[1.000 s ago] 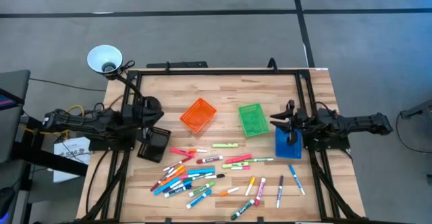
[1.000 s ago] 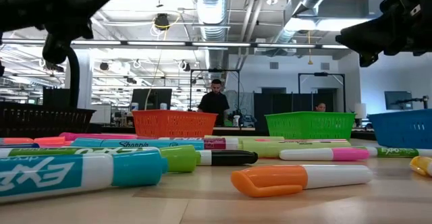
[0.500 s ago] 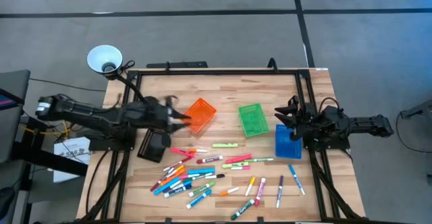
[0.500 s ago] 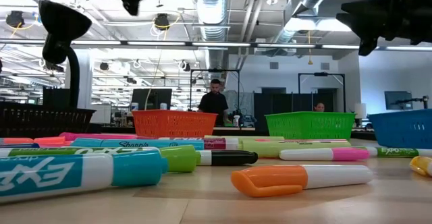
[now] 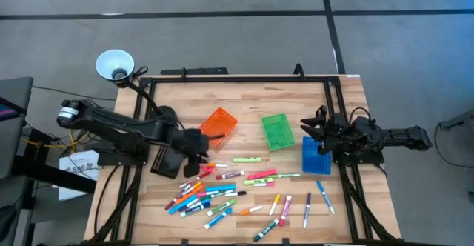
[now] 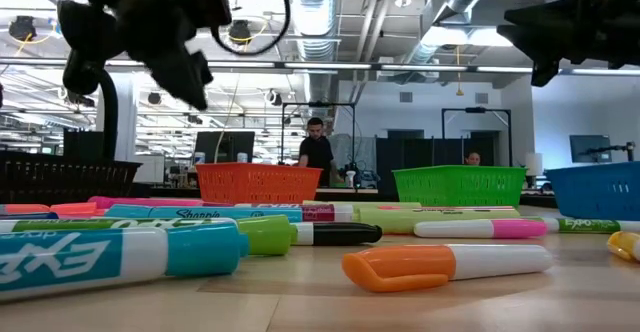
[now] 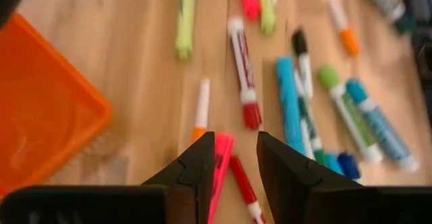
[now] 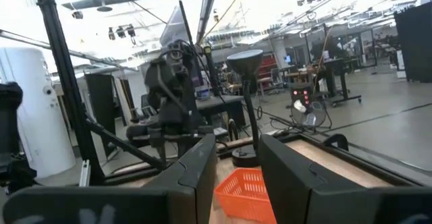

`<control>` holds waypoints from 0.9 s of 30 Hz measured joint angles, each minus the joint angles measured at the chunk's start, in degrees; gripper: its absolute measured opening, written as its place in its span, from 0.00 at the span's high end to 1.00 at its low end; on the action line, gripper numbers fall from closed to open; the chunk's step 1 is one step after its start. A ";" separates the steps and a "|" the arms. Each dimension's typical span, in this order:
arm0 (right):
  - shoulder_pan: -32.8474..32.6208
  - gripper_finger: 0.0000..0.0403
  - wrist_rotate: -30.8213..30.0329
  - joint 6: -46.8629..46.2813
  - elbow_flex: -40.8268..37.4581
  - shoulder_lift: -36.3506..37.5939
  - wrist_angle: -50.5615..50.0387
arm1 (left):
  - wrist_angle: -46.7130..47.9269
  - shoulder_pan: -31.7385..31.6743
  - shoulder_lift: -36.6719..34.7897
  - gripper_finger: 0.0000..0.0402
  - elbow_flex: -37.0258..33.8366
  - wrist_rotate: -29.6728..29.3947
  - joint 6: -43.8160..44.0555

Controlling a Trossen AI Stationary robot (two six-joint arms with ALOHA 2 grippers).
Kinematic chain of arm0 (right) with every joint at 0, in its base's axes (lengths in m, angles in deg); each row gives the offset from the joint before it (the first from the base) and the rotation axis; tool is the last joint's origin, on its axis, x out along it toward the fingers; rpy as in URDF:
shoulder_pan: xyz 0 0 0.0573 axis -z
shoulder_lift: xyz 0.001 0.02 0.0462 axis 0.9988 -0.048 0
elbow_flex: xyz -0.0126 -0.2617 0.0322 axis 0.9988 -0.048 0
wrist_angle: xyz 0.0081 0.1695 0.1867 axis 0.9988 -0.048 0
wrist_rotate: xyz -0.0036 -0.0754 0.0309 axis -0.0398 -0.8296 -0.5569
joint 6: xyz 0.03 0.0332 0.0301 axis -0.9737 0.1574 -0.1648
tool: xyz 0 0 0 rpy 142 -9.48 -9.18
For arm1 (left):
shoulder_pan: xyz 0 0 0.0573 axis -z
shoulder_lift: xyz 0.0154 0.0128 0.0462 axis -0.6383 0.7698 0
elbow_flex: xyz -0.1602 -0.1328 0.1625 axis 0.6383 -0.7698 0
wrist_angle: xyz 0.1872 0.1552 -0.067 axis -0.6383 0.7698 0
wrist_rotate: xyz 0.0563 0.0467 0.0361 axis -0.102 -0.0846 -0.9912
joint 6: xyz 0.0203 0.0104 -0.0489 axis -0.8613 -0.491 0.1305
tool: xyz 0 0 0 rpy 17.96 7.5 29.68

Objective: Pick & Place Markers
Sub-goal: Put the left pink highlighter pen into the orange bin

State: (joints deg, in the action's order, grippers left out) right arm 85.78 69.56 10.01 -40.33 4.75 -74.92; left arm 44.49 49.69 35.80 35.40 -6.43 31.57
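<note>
Many markers (image 5: pixel 222 190) in pink, red, orange, blue, green and white lie flat and scattered on the near half of the wooden table. My left gripper (image 5: pixel 200 153) is open and empty. It hovers above the left end of the scatter, pointing down, and also shows in the low view (image 6: pixel 175 47). In the left wrist view its gap (image 7: pixel 236 153) stands over a pink marker (image 7: pixel 221 162), next to a red one (image 7: pixel 243 82). My right gripper (image 5: pixel 314 131) is open and empty, held high over the blue bin (image 5: pixel 315 158).
Four bins stand across the table's middle: black (image 5: pixel 169 158), orange (image 5: pixel 217 126), green (image 5: pixel 278 131) and blue. A lamp (image 5: pixel 115 64) stands at the far left corner. A black frame (image 5: pixel 237 78) rims the table. People show in the room behind (image 6: pixel 318 152).
My left gripper has swung out from above the black bin toward the table's right, as far as the orange bin. It has then come toward the near edge and down, and now points down over the markers. The markers have not moved.
</note>
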 joint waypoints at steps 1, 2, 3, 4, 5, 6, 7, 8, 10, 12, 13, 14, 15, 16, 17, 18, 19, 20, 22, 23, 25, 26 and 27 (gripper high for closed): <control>0.00 0.73 0.00 0.01 0.00 0.01 0.06 | 0.12 0.38 1.03 0.73 0.00 0.00 0.00; 0.00 0.73 0.00 0.00 0.00 0.02 0.07 | 0.17 0.75 2.09 0.73 0.00 -0.02 0.02; 0.00 0.73 0.00 0.00 0.00 0.02 0.05 | 0.17 1.13 3.23 0.73 0.00 -0.06 0.02; -0.02 0.73 0.00 -0.01 0.00 0.02 0.07 | 0.18 1.37 4.42 0.73 0.00 -0.11 0.03; -0.10 0.73 0.00 -0.10 0.00 0.02 0.07 | 0.21 1.61 5.56 0.73 -0.02 -0.15 0.02; -0.24 0.73 0.00 -0.27 0.00 0.02 0.07 | 0.21 1.72 6.68 0.73 -0.02 -0.16 0.04; -0.40 0.73 0.00 -0.54 0.00 0.02 0.05 | 0.25 1.83 7.78 0.73 -0.02 -0.16 0.04; -0.42 0.73 0.00 -0.79 0.00 0.02 0.07 | 0.62 1.85 8.79 0.73 -0.02 -0.18 0.04; -0.42 0.73 -0.02 -1.01 0.00 0.02 0.04 | 1.14 1.85 10.39 0.73 -0.04 -0.18 0.04; -0.42 0.73 0.00 -1.01 0.00 0.02 0.04 | 1.88 1.85 11.49 0.73 -0.04 -0.19 0.04; -0.42 0.73 0.00 -1.01 0.00 0.02 -0.04 | 2.14 1.85 11.91 0.73 -0.04 -0.20 0.08; -0.42 0.73 0.00 -1.01 0.00 0.02 -0.32 | 2.11 1.85 12.23 0.73 -0.04 -0.17 0.13; -0.38 0.73 -0.01 -1.01 0.00 0.02 -0.63 | 2.09 1.85 12.37 0.73 -0.04 -0.06 0.23; -0.37 0.73 -0.02 -1.01 0.00 0.02 -1.00 | 2.21 1.86 12.38 0.73 -0.04 0.09 0.36; -0.37 0.73 -0.01 -1.01 0.00 0.02 -1.30 | 2.17 1.93 12.37 0.73 -0.04 0.20 0.49; -0.37 0.73 0.00 -1.01 0.00 0.00 -1.49 | 2.14 2.02 12.37 0.73 -0.04 0.22 0.59; -0.37 0.73 -0.01 -1.01 0.00 0.00 -1.48 | 2.23 2.12 12.37 0.73 -0.04 0.22 0.63; -0.37 0.73 -0.02 -1.01 0.00 0.02 -1.44 | 2.20 2.34 12.37 0.73 -0.04 0.22 0.63; -0.37 0.73 0.00 -1.03 0.00 0.01 -1.46 | 2.11 2.77 12.61 0.73 -0.20 0.22 0.59; -0.39 0.73 0.00 -1.03 0.00 0.00 -1.46 | 2.08 2.96 12.87 0.73 -0.62 0.22 0.61; -0.39 0.73 0.00 -1.05 0.00 0.02 -1.48 | 2.41 3.45 13.49 0.73 -1.74 0.19 0.65; -0.39 0.73 0.00 -1.05 0.00 0.02 -1.60 | 2.30 3.62 13.88 0.73 -2.24 0.30 0.66; -0.39 0.73 -0.02 -1.05 0.00 0.02 -1.70 | 2.15 3.84 14.23 0.73 -2.79 0.23 0.68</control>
State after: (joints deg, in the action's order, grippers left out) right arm 85.38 69.54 8.96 -40.33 4.77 -76.61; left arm 46.64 53.53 50.03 32.61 -6.20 32.24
